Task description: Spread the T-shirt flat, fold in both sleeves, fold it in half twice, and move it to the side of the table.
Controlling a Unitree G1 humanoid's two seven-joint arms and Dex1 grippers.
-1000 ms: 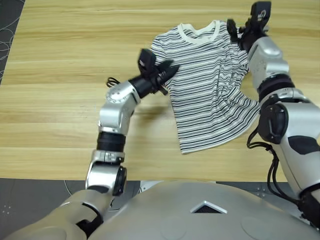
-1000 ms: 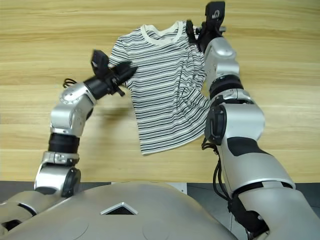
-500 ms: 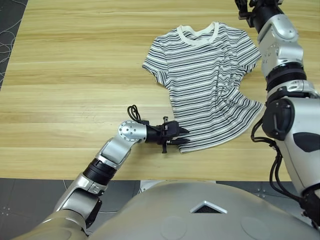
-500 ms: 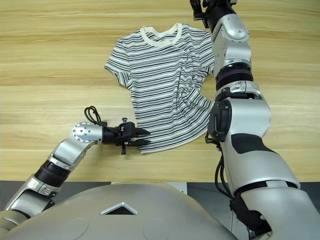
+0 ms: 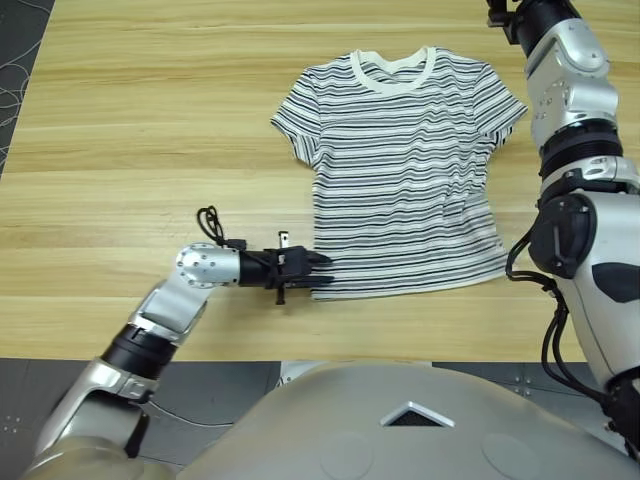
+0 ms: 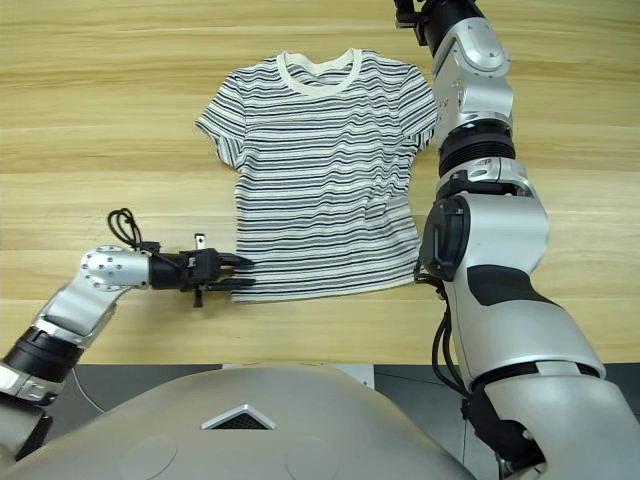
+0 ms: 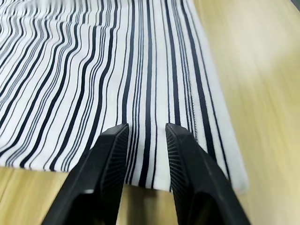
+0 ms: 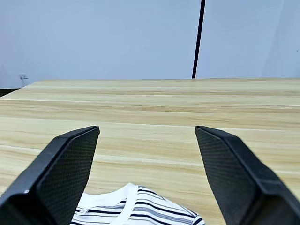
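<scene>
Pale wooden worktop [image 5: 150,120] carries the striped T-shirt [image 5: 410,170] lying flat; left gripper [image 5: 322,272] fingers slightly apart at its near hem corner; right gripper [image 8: 147,136] fingers spread wide past its far edge.

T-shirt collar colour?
Cream collar; the rest of the T-shirt is black-and-white striped. Left eye view shows it best.

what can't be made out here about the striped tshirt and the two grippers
- Eye views: the right gripper runs off the top edge, so its height over the light wooden table is unclear.
- Left wrist view: the black fingers of the left gripper cover the hem of the black-and-white striped T-shirt; contact underneath is hidden.
- Right wrist view: the bottom edge cuts off most of the T-shirt.
</scene>
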